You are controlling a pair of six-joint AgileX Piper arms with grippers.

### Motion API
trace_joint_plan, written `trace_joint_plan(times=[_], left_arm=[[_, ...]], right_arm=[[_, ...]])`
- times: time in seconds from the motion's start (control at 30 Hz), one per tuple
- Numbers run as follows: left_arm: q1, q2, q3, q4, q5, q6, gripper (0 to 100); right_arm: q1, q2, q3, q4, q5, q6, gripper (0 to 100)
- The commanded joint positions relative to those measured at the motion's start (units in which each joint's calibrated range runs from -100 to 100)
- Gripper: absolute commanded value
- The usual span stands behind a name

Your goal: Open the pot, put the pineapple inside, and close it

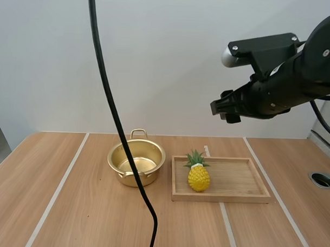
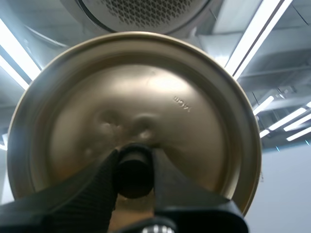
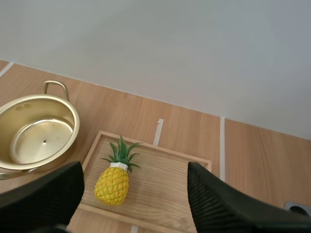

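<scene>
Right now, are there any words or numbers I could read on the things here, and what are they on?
"14cm", I think: a tiny stamp on the lid, turned sideways and hard to read.
No writing shows on the pot, the pineapple or the tray.

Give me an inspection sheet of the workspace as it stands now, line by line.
Surface: wooden table.
Job's things: pot open and empty; lid off, held by its knob; pineapple on the wooden tray, at the end nearest the pot.
Clutter: nothing seen.
Grippers: left gripper jaws shut on the lid's knob; right gripper high above the tray, jaws open, empty.
Surroundings: plain wall behind; round port near the table's right edge.
</scene>
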Motion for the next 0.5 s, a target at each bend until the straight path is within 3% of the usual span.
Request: trace_joint_plan(times=[0.0, 0.13, 0.47], left_arm=[[-0.11, -0.8, -0.3, -1.1, -7.6, 0.7, 0], [-0.11, -1.2, -0.3, -0.4, -7.6, 0.7, 0], [-0.11, -1.4, -0.3, 8.8, -6.7, 0.7, 0]], right_arm=[[-0.2, 3.1, 0.6, 2.1, -2.3, -0.2, 100], [-0.2, 9.7, 0.6, 4.6, -2.8, -1.6, 100], [-0.2, 27.1, 0.6, 7.9, -0.8, -6.7, 100]])
